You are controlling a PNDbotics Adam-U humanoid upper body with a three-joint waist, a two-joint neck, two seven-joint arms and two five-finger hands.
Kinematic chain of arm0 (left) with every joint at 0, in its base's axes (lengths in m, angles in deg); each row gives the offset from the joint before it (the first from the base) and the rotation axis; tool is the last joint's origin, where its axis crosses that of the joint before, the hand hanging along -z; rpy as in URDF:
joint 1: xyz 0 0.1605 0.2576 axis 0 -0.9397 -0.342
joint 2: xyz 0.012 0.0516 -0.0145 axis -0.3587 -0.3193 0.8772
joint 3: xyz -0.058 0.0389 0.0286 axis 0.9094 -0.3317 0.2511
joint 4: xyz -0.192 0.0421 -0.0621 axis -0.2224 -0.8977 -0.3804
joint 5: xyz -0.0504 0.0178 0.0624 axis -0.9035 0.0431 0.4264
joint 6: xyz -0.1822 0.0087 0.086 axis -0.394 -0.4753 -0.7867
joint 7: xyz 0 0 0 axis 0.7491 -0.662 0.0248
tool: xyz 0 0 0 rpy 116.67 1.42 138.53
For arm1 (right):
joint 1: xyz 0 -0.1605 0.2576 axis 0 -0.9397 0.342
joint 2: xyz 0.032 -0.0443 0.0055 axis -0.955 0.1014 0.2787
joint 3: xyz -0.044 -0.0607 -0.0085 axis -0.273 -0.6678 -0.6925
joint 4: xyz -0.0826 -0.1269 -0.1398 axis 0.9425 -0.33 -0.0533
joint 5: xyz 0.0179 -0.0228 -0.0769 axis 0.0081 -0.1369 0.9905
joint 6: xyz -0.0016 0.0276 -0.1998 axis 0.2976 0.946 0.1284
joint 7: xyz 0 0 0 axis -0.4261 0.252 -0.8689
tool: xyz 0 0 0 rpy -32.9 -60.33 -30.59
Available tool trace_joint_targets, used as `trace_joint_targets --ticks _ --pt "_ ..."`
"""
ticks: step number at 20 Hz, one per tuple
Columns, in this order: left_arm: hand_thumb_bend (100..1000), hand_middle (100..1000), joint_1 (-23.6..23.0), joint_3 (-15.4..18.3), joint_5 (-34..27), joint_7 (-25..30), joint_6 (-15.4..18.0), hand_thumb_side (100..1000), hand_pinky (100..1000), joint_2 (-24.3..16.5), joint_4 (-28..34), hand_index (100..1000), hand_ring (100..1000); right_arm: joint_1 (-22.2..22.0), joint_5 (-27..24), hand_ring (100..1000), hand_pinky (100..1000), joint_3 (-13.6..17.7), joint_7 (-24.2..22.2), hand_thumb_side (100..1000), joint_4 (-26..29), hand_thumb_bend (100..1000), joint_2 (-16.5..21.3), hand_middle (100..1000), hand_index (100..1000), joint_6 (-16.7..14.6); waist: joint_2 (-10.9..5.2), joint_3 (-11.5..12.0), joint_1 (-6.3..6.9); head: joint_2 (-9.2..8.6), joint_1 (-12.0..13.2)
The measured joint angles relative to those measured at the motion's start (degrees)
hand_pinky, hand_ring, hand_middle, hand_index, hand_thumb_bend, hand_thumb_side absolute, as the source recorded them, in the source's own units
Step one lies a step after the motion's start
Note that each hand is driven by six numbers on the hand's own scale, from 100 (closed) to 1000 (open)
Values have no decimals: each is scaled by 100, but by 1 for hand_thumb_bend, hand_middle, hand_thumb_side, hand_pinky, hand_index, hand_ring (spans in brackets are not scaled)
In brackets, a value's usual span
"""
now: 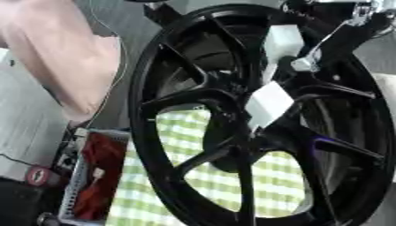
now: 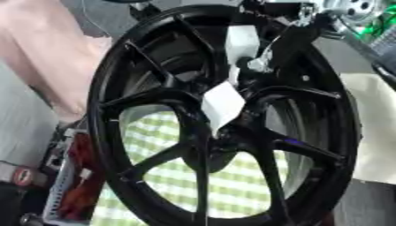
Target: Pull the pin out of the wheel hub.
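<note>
From the upper right our right hand (image 1: 329, 33) reaches onto the upright black wheel hub (image 1: 255, 128), its fingers too hidden to tell their state, near white blocks (image 1: 268, 105) at the centre, above a green-checked tabletop (image 1: 147, 194).

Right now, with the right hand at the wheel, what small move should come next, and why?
Probably ease the right hand toward the hub of the black wheel. It reaches in from the upper right, and a white piece lies over the hub, but I cannot tell whether anything is held, nor make out the pin.
</note>
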Motion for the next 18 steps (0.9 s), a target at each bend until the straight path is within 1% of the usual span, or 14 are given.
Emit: trace_joint_targets --ticks 6,10,12,14,16,18 --pt "102 603 -16 1 0 -2 -1 872 888 0 0 778 623 113 -116 628 738 174 117 100 0 409 -45 270 426 28 -19 -18 1 32 15" --pt "102 604 -46 3 0 -8 2 871 888 0 0 778 622 219 -186 625 743 424 208 100 0 408 -45 263 424 -5 -58 -60 5 48 28" --pt "101 604 -51 3 0 -12 4 870 888 0 0 778 622 223 -247 627 747 639 294 100 1 405 -41 263 427 -11 -58 -99 12 49 51" --pt "100 604 -59 6 0 -24 10 869 888 0 0 778 621 135 -334 628 750 918 432 100 5 403 -1 262 428 -5 -58 -116 30 49 74" --pt "100 604 -68 27 0 -38 16 869 888 0 0 778 621 -130 -451 629 753 1246 630 100 24 403 139 261 428 15 -58 -142 52 49 105" --pt "100 604 -69 41 2 -55 30 868 888 0 0 779 621 -572 -591 630 755 1634 898 100 40 402 379 260 429 31 -58 -171 80 47 137"
